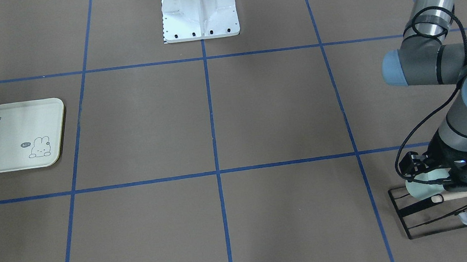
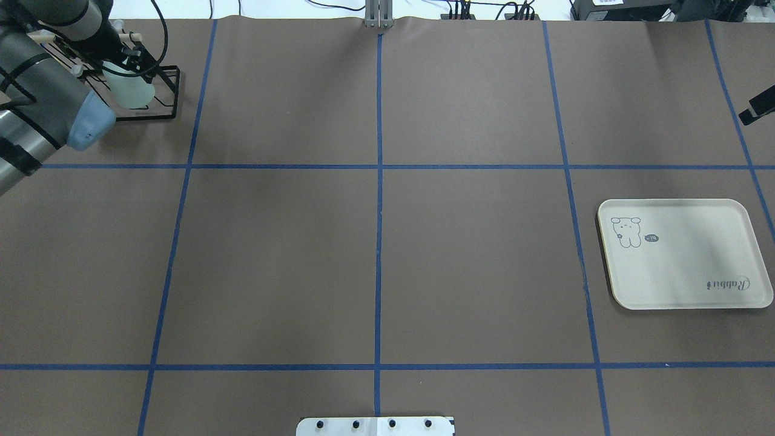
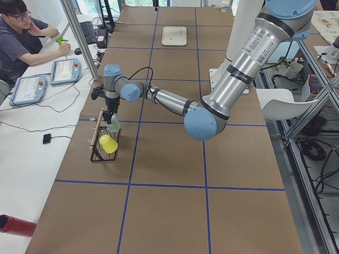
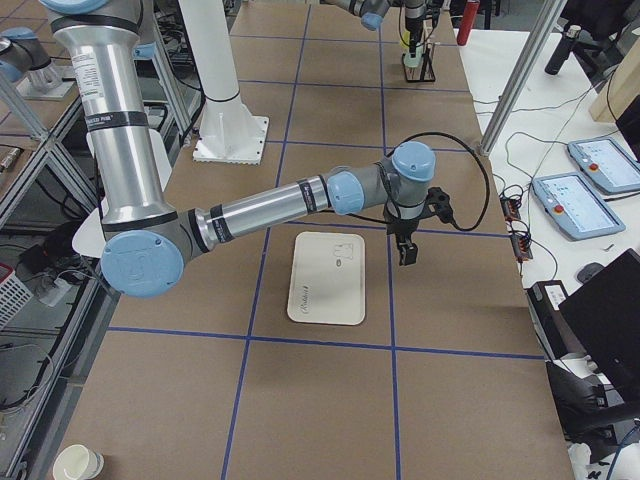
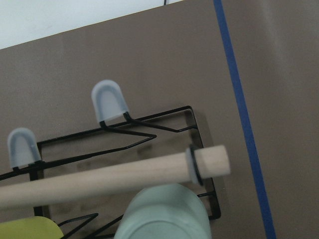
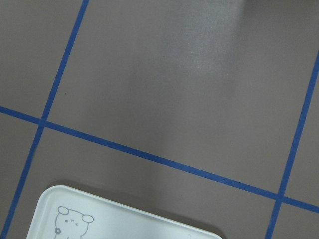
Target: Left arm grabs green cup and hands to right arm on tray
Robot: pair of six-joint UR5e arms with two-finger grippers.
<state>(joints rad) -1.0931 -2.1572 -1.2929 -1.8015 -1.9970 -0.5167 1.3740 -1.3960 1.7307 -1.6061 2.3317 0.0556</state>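
The green cup (image 5: 164,214) sits in a black wire rack (image 1: 402,213) under a wooden dowel (image 5: 99,179), at the far left of the bench (image 2: 375,242). The left end effector (image 3: 110,115) hangs directly over it — its opening and grip cannot be told. The right end effector (image 4: 407,252) hovers near the tray (image 2: 684,272), well apart from the cup — opening likewise unclear.

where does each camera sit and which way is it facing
front-facing: across the table, facing the base; left arm at right.
overhead: behind the robot, looking down; left arm at left.
exterior left: table's left end; left arm near.
exterior right: right end; right arm near, by tray.
left wrist: down on green cup; no fingers show.
right wrist: down on tray corner; no fingers.
shared: overhead and front-facing both show the tray, mirrored.
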